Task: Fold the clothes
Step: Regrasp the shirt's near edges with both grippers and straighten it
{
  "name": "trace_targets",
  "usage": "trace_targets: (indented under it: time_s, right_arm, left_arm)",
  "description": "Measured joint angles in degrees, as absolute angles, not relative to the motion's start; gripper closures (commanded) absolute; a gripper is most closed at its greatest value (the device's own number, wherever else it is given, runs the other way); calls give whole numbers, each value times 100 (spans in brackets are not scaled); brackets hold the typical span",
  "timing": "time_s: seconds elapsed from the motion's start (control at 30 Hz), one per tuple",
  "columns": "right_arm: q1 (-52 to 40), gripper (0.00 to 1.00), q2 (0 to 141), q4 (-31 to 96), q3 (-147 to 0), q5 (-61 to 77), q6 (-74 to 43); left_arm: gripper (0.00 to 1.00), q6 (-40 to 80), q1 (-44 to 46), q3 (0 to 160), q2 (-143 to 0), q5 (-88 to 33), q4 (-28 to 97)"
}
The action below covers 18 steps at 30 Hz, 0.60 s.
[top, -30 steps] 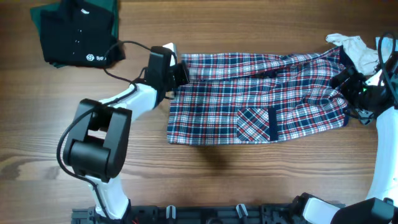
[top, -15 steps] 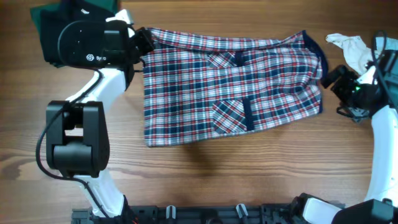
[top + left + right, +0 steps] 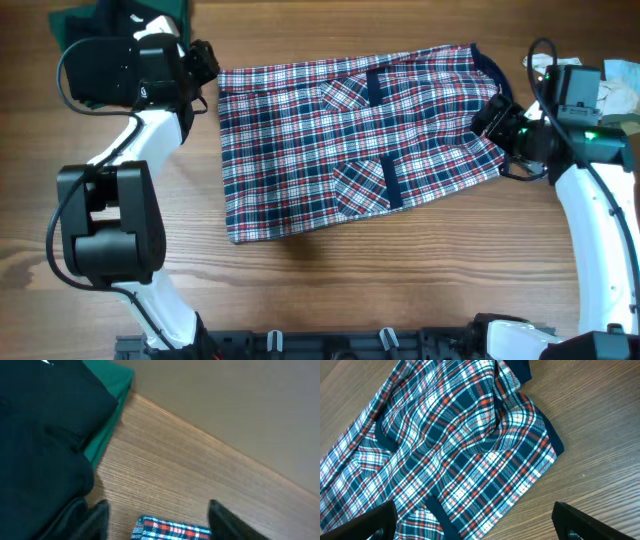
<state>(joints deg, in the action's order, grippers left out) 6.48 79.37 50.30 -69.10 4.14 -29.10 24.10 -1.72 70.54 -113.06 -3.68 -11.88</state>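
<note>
The plaid shirt [image 3: 360,140] lies spread flat across the middle of the table, both patch pockets showing. My left gripper [image 3: 207,62] sits at its top left corner, open. In the left wrist view that plaid corner [image 3: 172,530] lies loose on the wood between the spread fingers [image 3: 100,520] of the left gripper [image 3: 160,522], touching neither. My right gripper [image 3: 488,118] hovers over the shirt's right edge with its jaws wide open. In the right wrist view the shirt [image 3: 460,450] fills the upper left, and the right gripper [image 3: 477,525] has nothing in it.
A black garment [image 3: 100,60] with a small white logo lies on green cloth [image 3: 107,420] at the back left, right beside my left gripper. An off-white cloth [image 3: 615,90] sits at the back right behind the right arm. Bare wood runs along the front.
The left gripper has dragged the shirt's corner left and back, then opened and let it go. The shirt has unfolded and shifted left. The right arm has swung in to the shirt's right edge.
</note>
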Motion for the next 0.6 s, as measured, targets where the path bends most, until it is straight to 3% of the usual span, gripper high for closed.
trace_targets:
  time_s: [0.07,0.17,0.27,0.33,0.37,0.4,0.5,0.53,0.6]
  right_arm:
    - [642,0,7937,5030,-6910,379,-2882]
    - [642,0,7957,5052,-6910,381,-2615]
    - [642,0,8093,5054,-6908,384,-2445]
    - [642,6,8318,5028,-6908,419,-2329]
    - [642,12,8449,4965,-6906,491,-2250]
    - [642,25,8595,4877,-6906,561,-2165]
    - [642,77,9188,4571,-6904,827,-1894]
    - [642,93,9351,4484,-6904,897,-1844]
    - [642,96,9675,4359,-6904,982,-1772]
  left_arm:
    - [26,2397,-172,7057,-11306,-499,-1105]
    - [31,2364,-172,7100,-11284,-1181,-624]
    - [32,2342,-108,7159,-10901,-2156,1389]
    - [41,2329,54,7199,-10680,-2425,2563]
    - [46,2314,137,7192,-10639,-2491,2950]
    - [51,2239,246,7190,-10626,-2539,3354]
    - [72,1984,624,7170,-10626,-2604,3625]
    - [85,1922,749,7170,-10624,-2606,3660]
    - [96,1850,998,7170,-10626,-2539,3848]
